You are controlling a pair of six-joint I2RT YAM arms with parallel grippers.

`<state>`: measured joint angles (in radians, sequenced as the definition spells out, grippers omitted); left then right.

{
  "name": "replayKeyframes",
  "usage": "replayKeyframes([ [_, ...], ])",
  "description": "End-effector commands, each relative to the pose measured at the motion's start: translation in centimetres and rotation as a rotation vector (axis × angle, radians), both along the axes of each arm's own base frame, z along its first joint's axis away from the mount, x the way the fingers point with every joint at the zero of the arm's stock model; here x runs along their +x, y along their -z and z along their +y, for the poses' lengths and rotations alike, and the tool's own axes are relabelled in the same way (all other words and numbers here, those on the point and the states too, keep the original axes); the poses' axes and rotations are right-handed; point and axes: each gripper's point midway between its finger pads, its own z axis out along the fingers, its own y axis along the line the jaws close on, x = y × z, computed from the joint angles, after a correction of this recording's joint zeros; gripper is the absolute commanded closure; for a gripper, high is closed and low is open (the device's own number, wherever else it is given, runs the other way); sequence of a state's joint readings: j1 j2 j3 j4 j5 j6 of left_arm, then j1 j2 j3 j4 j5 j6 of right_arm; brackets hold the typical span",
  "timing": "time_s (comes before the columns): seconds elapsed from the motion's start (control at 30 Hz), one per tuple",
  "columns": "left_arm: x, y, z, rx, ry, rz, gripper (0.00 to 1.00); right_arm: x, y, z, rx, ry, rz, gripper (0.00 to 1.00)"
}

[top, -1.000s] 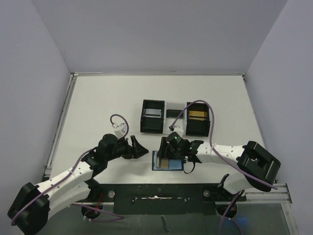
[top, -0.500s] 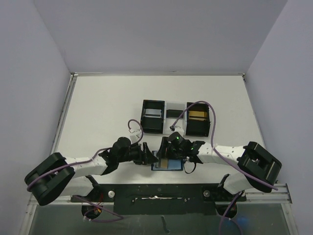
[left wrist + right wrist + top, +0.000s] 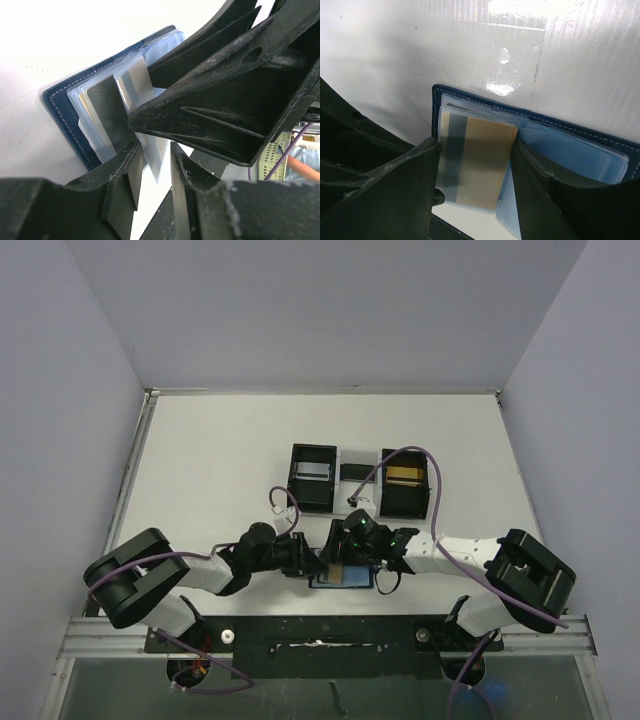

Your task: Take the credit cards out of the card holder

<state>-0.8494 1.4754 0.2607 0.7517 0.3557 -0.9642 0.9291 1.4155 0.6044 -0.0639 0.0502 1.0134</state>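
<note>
White table, open wallet, both grippers at it

White table top (image 3: 210,460) fills the cell, with pale lilac walls (image 3: 320,310) on three sides. At the near edge, between the two arms, lies the small dark blue bifold card holder (image 3: 61,111). It is opened flat, with its clear plastic pockets upward. Further back stand two black square open-top boxes (image 3: 312,498), joined by a white tray (image 3: 353,483). One silver-grey card (image 3: 312,472) lies in the box on the left arm's side. One gold card (image 3: 405,474) lies in the other box, and a dark card (image 3: 353,471) lies on the tray.

The left gripper (image 3: 154,150) reaches to the left side of the card holder. Its two fingers stand close together, and the thin pale edge of a card or pocket (image 3: 155,162) runs between them. I cannot tell if the fingers already press it. Beside this edge, a grey metallic card (image 3: 102,107) sits in a pocket.

The right gripper (image 3: 475,146) is over the far half of the card holder, just beside the left one. Its fingers are apart, one along each long side of a tan card with a dark stripe (image 3: 480,167), which sits inside its clear pocket. The fingers are very near to this card, but whether they squeeze it is not clear.
</note>
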Motion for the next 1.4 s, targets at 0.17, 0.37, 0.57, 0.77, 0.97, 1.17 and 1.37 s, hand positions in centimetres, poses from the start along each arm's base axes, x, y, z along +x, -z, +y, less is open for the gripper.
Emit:
replayKeyframes([
  [0.17, 0.6, -3.0, -1.9, -0.126, 0.028, -0.066, 0.81, 0.0, -0.5, 0.3, 0.024, -0.011, 0.0, 0.49],
  [0.37, 1.0, -3.0, -1.8, -0.115, 0.008, -0.064, 0.81, 0.1, -1.3, 0.6, 0.027, -0.023, -0.01, 0.44],
  [0.57, 1.2, -3.0, -1.6, -0.083, 0.0, -0.072, 0.79, 0.7, -3.8, 1.1, 0.074, -0.035, -0.071, 0.3],
  [0.77, 1.3, -3.0, -1.8, -0.077, 0.003, -0.069, 0.76, 1.6, -6.4, 0.4, 0.074, -0.01, -0.144, 0.11],
  [0.97, 1.3, -3.3, -2.0, -0.081, 0.01, -0.066, 0.75, 2.8, -7.5, -1.9, 0.05, 0.106, -0.198, 0.06],
  [1.17, 1.5, -3.2, -2.3, -0.061, 0.017, -0.059, 0.7, 3.2, -8.5, -3.9, 0.116, 0.203, -0.29, 0.04],
  [1.37, 1.6, -3.7, -2.8, -0.067, 0.02, -0.058, 0.65, 2.5, -8.7, -5.9, 0.15, 0.214, -0.347, 0.05],
])
